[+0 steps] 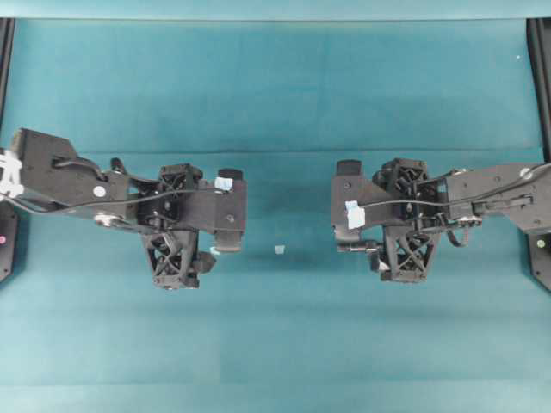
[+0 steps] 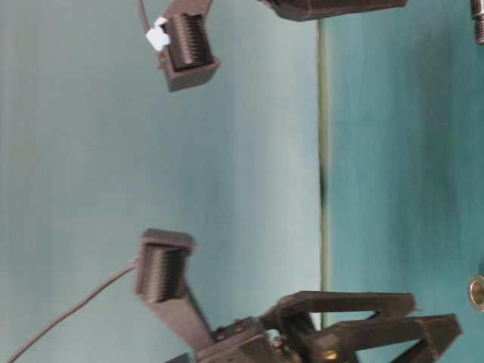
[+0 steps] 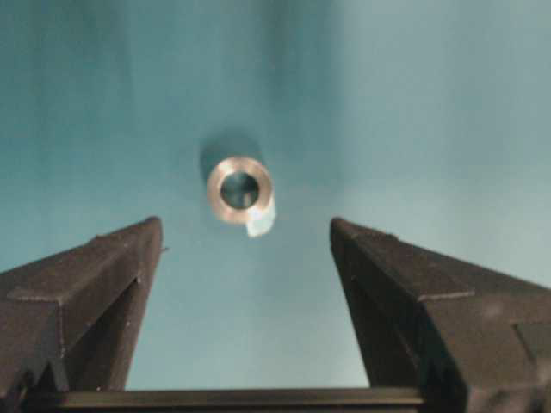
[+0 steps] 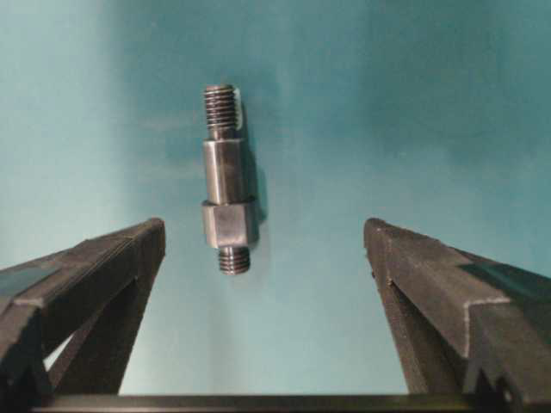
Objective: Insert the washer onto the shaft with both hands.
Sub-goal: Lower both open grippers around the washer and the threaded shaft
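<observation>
Hanging with its fingers spread wide and holding nothing, the left gripper looks down on the washer — a silvery ring lying flat on the teal table, its round hole facing up, beyond the fingertips and roughly midway between them. A small pale scrap of tape touches the ring's near edge. Neither finger touches the washer.

The right gripper is likewise spread and empty. Past its fingertips the shaft lies on the table, pointing away from the camera — a silvery stepped rod with a threaded stub at each end and a thicker block toward the near end. It sits closer to the finger on the left of that view, clear of both.

From overhead, both arms reach in from the left and right edges of the table, their grippers well apart across the middle. A tiny pale scrap lies on the cloth between them. The shaft shows just below the right gripper in that view, but the washer itself cannot be made out.
</observation>
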